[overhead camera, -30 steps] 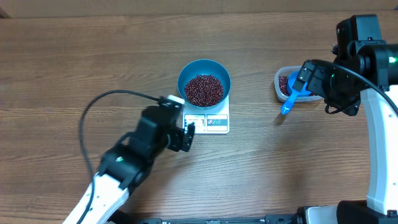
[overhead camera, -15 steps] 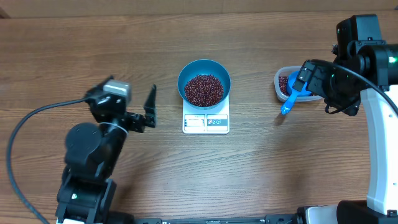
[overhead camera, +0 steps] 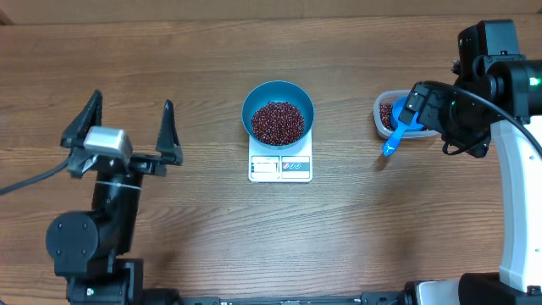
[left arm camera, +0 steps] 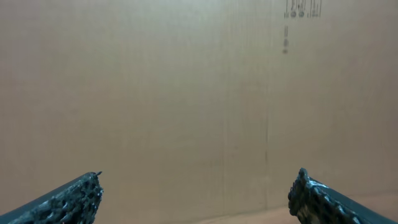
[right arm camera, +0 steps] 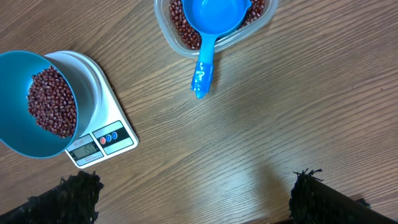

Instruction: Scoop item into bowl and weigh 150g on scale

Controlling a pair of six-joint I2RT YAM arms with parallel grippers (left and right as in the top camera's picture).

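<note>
The blue bowl (overhead camera: 257, 102) stands on the white scale (overhead camera: 280, 168) at mid table, holding a heap of dark red-brown beans (overhead camera: 278, 122). The right wrist view shows the same bowl (right arm camera: 15, 93), beans (right arm camera: 53, 102) and scale (right arm camera: 102, 106) at its left edge. My left gripper (overhead camera: 129, 108) is open and empty, well left of the scale, its fingers pointing toward the far side. In its own view the left gripper (left arm camera: 196, 186) faces only a plain brown surface. My right gripper (right arm camera: 194, 186) is open and empty above bare wood, right of the scale.
A clear plastic tub (overhead camera: 381, 114) with more beans sits at the right, with a small blue scoop (overhead camera: 396, 134) resting in it, handle over the near rim. In the right wrist view the tub (right arm camera: 163, 22) and scoop (right arm camera: 214, 15) are at the top.
My left arm has drawn back from beside the scale to the far left and swung its open fingers round toward the far side. The right arm, bowl and scoop have not moved.
</note>
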